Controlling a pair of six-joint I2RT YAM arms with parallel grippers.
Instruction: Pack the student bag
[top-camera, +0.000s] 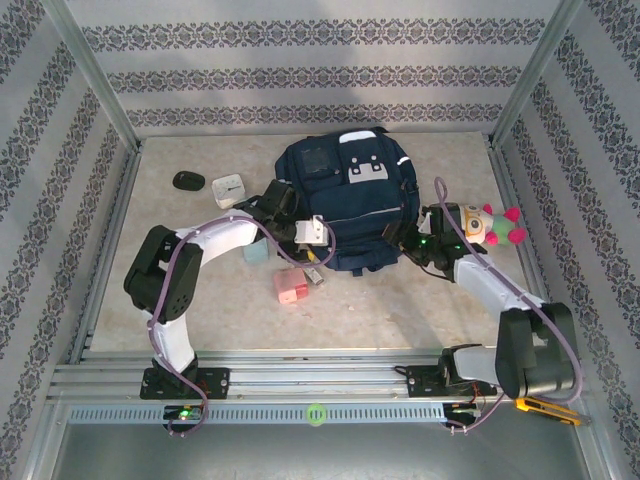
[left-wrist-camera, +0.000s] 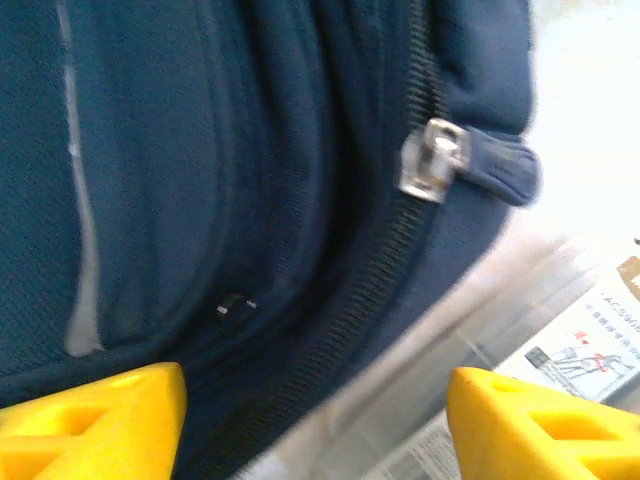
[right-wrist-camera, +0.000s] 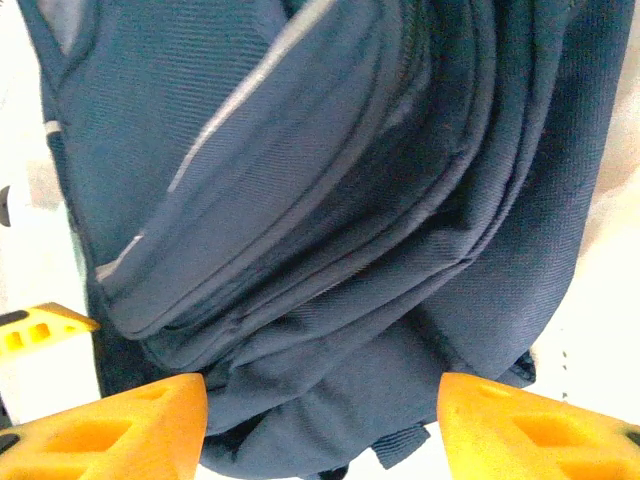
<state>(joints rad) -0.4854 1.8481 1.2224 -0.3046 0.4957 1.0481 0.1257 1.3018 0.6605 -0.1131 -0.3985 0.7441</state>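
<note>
At the student bag (top-camera: 345, 205) | left pincer (left-wrist-camera: 315, 420), right pincer (right-wrist-camera: 320, 425) apart, empty | you needed the zip pull (left-wrist-camera: 432, 160) centred before closing.

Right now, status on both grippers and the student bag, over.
Left gripper open, facing student bag zipper pull. Right gripper open at the bag's other side. Pink block and plush toy beside it, not blocking.
</note>
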